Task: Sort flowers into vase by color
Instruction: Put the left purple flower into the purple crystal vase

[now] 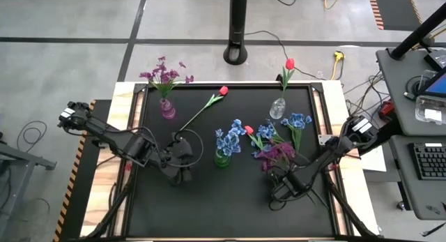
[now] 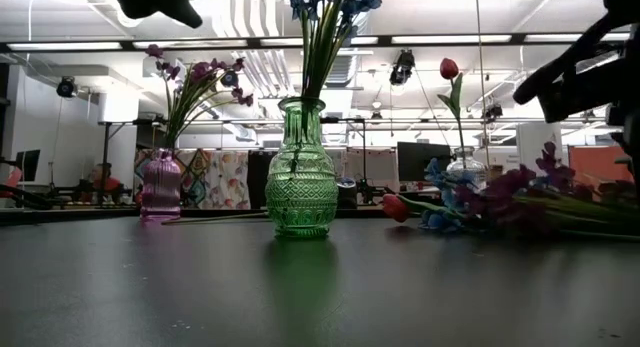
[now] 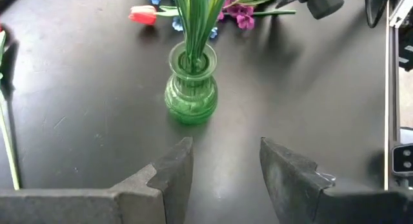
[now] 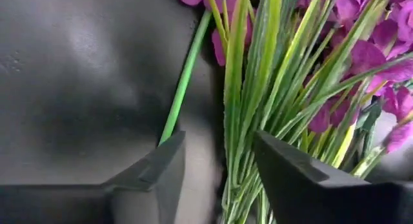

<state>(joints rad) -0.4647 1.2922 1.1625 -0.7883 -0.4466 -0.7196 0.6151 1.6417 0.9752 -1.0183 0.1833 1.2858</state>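
Three vases are set on the black table (image 1: 209, 207), each with flowers of one colour.

Green vase (image 1: 221, 158): ribbed pressed glass, near the table's middle; blue blossom clusters (image 1: 228, 139) on thin green stems are held in it.

Pink vase (image 1: 167, 108): small, toward the far left; a purple spray (image 1: 164, 73) is held upright.

Clear vase (image 1: 277, 107): toward the far right; one red tulip bud (image 1: 289, 63) is held on a straight stem.

Loose tulip (image 1: 223, 91): red bud, long stem, laid flat between the pink and clear vases.

Loose pile, right of the green vase: a second red tulip (image 1: 249, 130), blue clusters (image 1: 299, 121) and a purple-magenta bunch (image 1: 279, 155) are laid together on the table, blossoms overlapping, with grass-like green leaves among the stems.

Left gripper (image 3: 226, 161): held well above the table, just beside the green vase on its left; fingers are parted and nothing is between them.

Right gripper (image 4: 216, 161): held in the air above the stems of the purple bunch. Its fingers are parted, with green stems lying on the table below them.
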